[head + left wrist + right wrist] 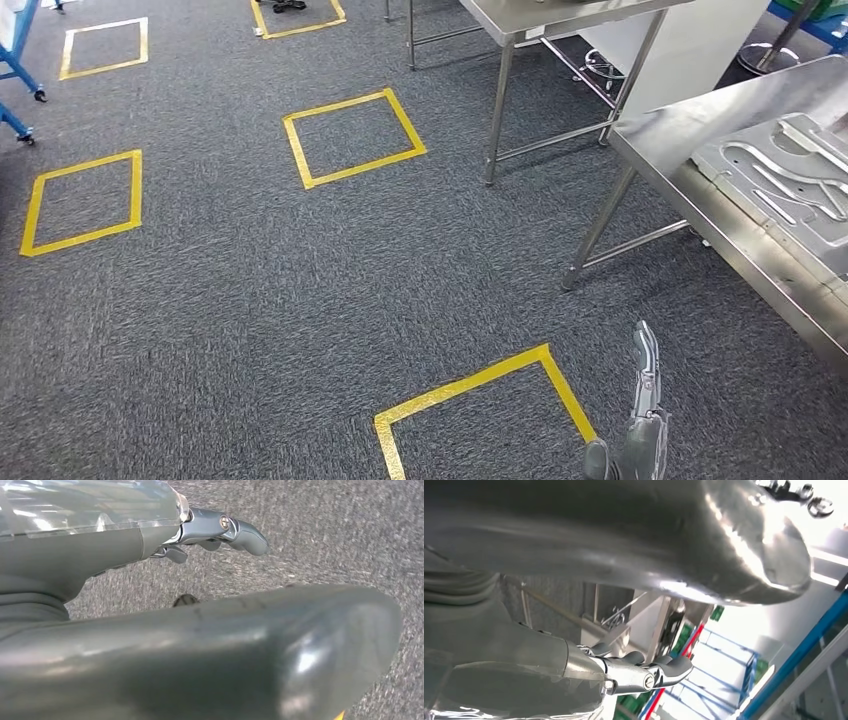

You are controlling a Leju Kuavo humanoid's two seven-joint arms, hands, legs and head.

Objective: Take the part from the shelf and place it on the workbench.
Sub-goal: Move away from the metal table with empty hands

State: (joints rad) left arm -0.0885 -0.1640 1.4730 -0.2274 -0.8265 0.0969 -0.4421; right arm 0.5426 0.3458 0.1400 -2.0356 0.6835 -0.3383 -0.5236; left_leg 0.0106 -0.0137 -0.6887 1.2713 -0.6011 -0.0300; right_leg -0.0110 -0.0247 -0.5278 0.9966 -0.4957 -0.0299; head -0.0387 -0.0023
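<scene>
Part [790,185], grey metal plate w/ raised ribs, lies flat on steel table [690,130] at right of head view, near its front edge. Right hand [640,415] hangs low beside table over carpet, just right of yellow tape square [480,385], well apart from part; fingers [659,670] straight, slightly apart, holding nothing. Left hand [150,630] over grey carpet [250,300]; fingers [240,530] extended, nothing in them. More tape squares [352,137] further out on floor.

Yellow tape squares [353,137] on floor: five. Steel counters [668,132]: two. Grey moulded part [785,185] on counter, at 3 o'clock: one.
</scene>
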